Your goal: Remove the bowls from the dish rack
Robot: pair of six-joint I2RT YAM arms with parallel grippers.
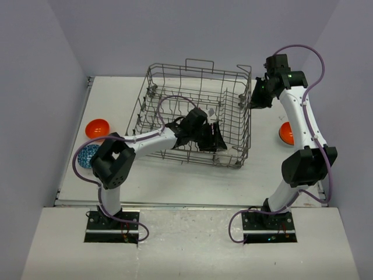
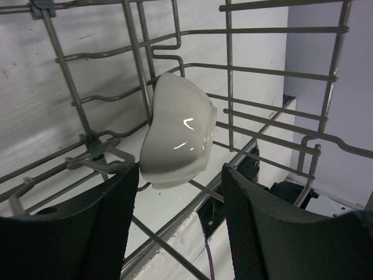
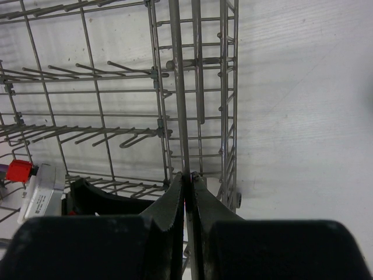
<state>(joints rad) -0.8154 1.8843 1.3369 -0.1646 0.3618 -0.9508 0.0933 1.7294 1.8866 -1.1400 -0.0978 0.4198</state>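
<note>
Your right gripper (image 3: 186, 179) pinched the dish rack (image 3: 177, 87) rim, seemingly steadying it; your left gripper (image 2: 180, 175) gaped, white bowl (image 2: 178, 131) just ahead.

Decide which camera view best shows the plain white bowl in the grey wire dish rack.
Left wrist view: the plain white glossy bowl stands on edge, close-up, in the grey wire dish rack. The top view shows it small, behind rack wires, just past the left gripper's fingertips; the right wrist view shows rack wires and part of the left gripper, but no bowl.

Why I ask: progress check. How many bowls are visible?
4: white bowl in the dish rack; orange bowl and speckled bowl left of it; second orange bowl right. Others possibly hidden.
</note>
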